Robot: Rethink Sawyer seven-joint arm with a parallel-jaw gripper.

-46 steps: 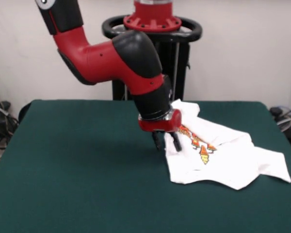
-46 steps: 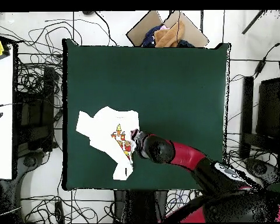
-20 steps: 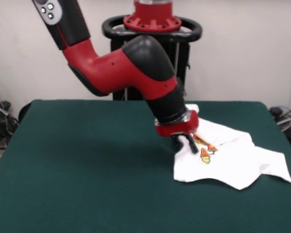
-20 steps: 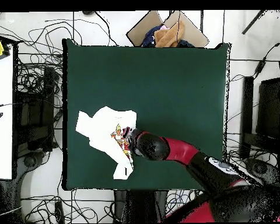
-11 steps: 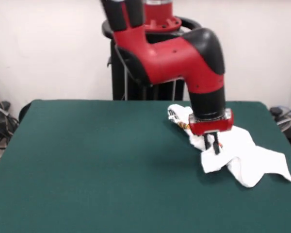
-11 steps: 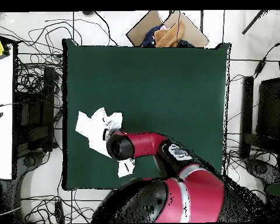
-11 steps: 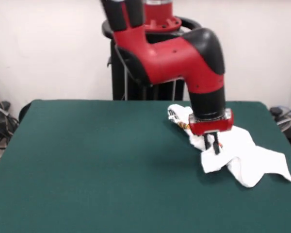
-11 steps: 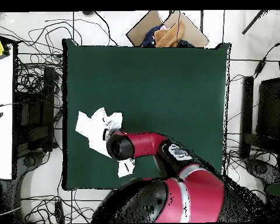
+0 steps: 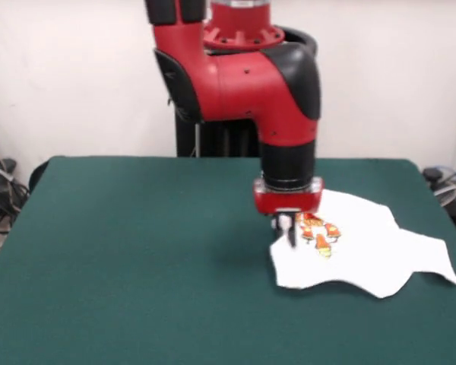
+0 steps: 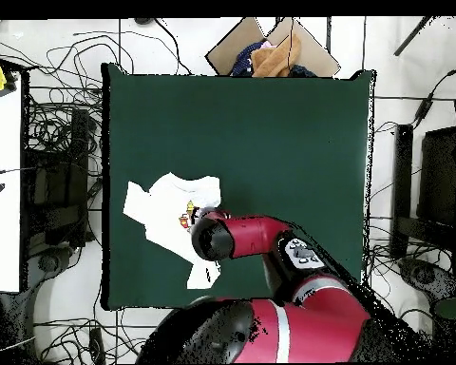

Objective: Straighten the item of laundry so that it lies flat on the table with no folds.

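One shirt [image 9: 365, 255]: mostly spread on the desk [image 9: 137, 266], just under the end effector
End effector [image 9: 287, 230]: grip state? can't tell

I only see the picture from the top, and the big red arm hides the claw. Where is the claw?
Observer: In the front view the gripper points straight down at the shirt's edge, on the side toward the table's middle. I can't tell if it grips.
Operator: Is the shirt bumpy under the arm?
Observer: No, it looks mostly flat there, and the orange print faces up right beside the gripper.
Operator: Any bit sticking out?
Observer: One sleeve points away from the gripper.
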